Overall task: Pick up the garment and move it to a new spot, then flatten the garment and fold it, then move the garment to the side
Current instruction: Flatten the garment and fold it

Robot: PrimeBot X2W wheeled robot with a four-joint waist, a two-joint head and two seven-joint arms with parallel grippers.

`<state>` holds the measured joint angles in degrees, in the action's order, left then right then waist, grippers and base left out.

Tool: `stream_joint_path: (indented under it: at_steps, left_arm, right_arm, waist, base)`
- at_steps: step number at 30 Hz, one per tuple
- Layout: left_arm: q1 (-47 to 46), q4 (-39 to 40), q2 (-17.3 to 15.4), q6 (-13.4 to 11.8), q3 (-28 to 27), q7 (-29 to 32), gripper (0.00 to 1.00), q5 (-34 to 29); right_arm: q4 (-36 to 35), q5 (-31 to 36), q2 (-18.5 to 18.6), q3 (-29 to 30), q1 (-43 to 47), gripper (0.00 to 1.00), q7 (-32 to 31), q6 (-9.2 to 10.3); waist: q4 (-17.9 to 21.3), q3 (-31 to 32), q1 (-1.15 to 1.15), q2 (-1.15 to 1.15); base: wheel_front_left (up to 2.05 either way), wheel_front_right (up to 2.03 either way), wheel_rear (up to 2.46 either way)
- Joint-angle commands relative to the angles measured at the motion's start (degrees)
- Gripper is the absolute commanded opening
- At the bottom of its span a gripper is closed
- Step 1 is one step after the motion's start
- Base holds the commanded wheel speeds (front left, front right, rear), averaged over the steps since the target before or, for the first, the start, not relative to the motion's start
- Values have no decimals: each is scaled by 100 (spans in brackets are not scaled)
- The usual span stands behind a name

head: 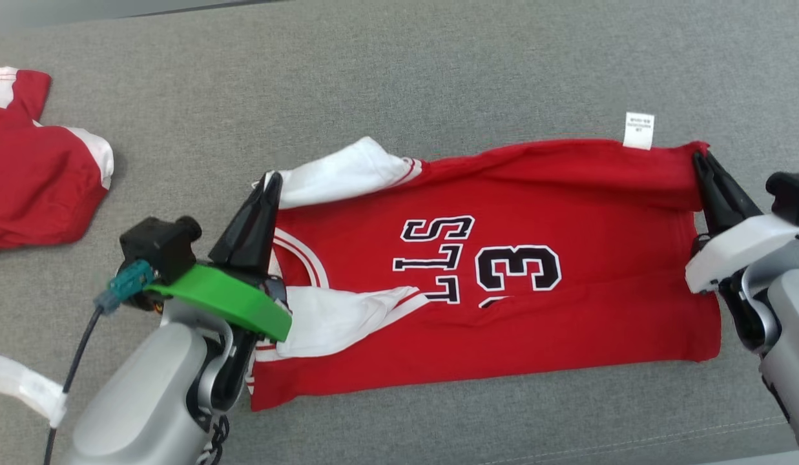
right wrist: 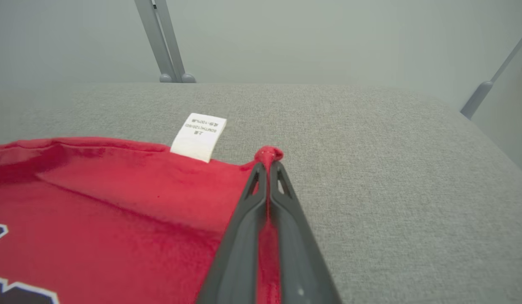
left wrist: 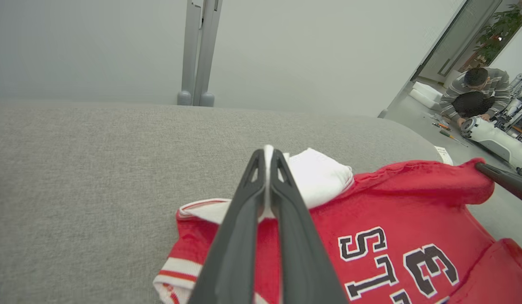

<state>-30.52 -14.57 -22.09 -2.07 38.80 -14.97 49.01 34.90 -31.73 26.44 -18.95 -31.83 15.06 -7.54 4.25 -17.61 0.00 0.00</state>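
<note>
On the grey upholstery, red jersey laid out sideways. Left gripper: jaws clamped on white sleeve cloth. Right gripper: pinched tight on red hem corner. Beyond, white care label. Second red garment well apart, far left.

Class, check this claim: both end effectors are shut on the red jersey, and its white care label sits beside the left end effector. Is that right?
No. The left end effector and the right end effector are both shut on the red jersey, but the white care label sits beside the right one, as the right wrist view shows.
</note>
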Motion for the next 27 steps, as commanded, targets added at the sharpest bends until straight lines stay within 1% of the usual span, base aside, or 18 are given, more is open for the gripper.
stream_joint_path:
  at_steps: [1,5,10,15,18,19,20,21,22,24,27]
  left_arm:
    - [251,155,29,-49,-105,-29,0,-126]
    - [766,521,114,-117,-331,-30,0,-251]
    - [1332,800,225,-198,-538,-25,0,-371]
    - [1810,871,351,-197,-694,-25,0,-410]
    - [2015,829,419,-154,-739,-24,0,-439]
    - [2067,789,437,-143,-739,-25,0,-456]
    - [2089,765,454,-133,-747,-25,26,-477]
    - [2096,744,470,-145,-782,-25,76,-530]
    - [2119,733,503,-142,-815,-25,100,-547]
    - [2214,692,598,-112,-881,-25,100,-568]
    - [2291,671,729,-89,-1125,-26,100,-725]
  right_arm:
    - [-115,94,-42,156,208,0,15,10]
    - [-358,266,-164,579,602,0,15,10]
    - [-585,373,-305,959,1004,0,15,10]
    - [-777,297,-416,1174,1406,0,15,10]
    - [-883,248,-478,1289,1612,0,15,10]
    - [-894,224,-495,1316,1696,2,15,10]
    - [-915,217,-492,1350,1746,46,15,10]
    - [-942,173,-509,1371,1799,100,15,10]
    - [-976,184,-513,1378,1847,100,15,10]
    - [-1059,158,-526,1397,1946,100,15,10]
    - [-1269,115,-529,1467,2073,100,15,10]
  waist:
    - [-42,70,0,0]
    - [-72,148,0,0]
    - [-114,244,0,0]
    - [-156,324,0,0]
    - [-176,365,0,0]
    - [-182,383,0,0]
    - [-188,399,0,0]
    - [-193,422,0,0]
    - [-193,442,0,0]
    - [-187,488,0,0]
    - [-170,549,0,0]
  base:
    - [0,0,0]
    - [0,0,0]
    - [0,0,0]
    - [0,0,0]
    - [0,0,0]
    - [0,0,0]
    - [0,0,0]
    - [0,0,0]
    - [0,0,0]
    - [0,0,0]
    - [0,0,0]
